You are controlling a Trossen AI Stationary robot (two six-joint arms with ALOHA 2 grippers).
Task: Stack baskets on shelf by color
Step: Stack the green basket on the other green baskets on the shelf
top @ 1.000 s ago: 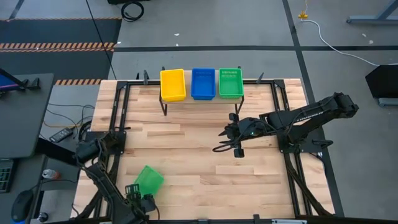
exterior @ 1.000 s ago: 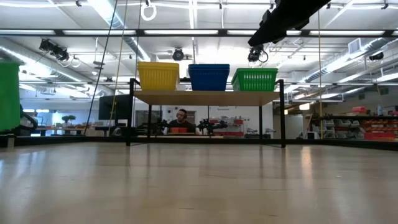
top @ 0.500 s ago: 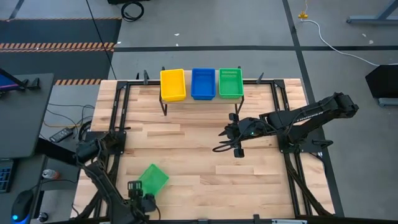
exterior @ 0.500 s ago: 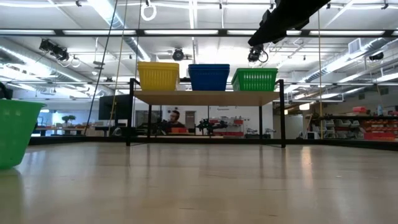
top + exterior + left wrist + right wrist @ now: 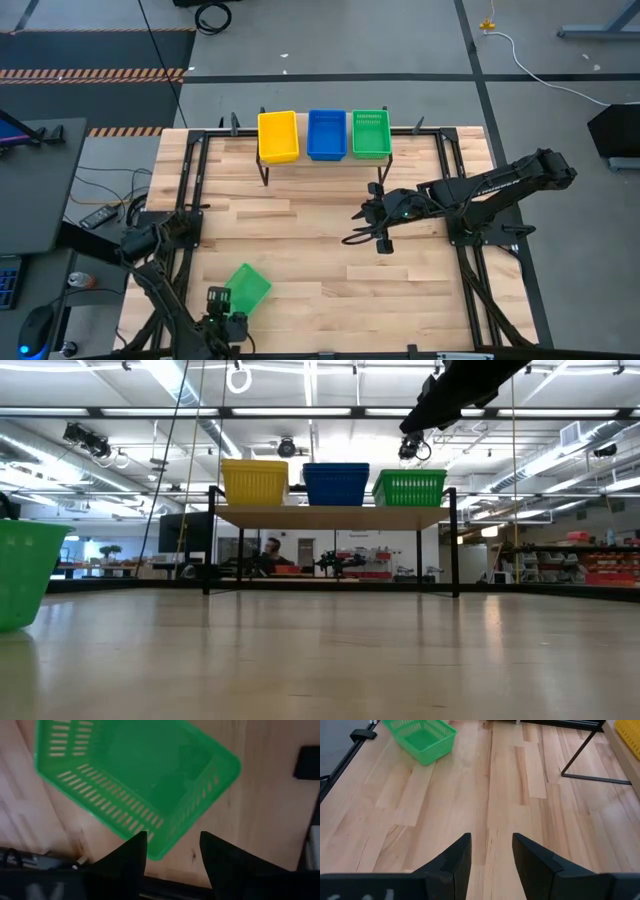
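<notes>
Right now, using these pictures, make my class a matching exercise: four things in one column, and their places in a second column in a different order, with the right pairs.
Things
1. yellow basket
2. blue basket
3. loose green basket
4. right pincer

Places
A. middle of the shelf
B. on the tabletop, near the left pincer
C. above the bare tabletop, in front of the shelf
D. left end of the shelf, seen from above

Pairs: 1-D, 2-A, 3-B, 4-C
</notes>
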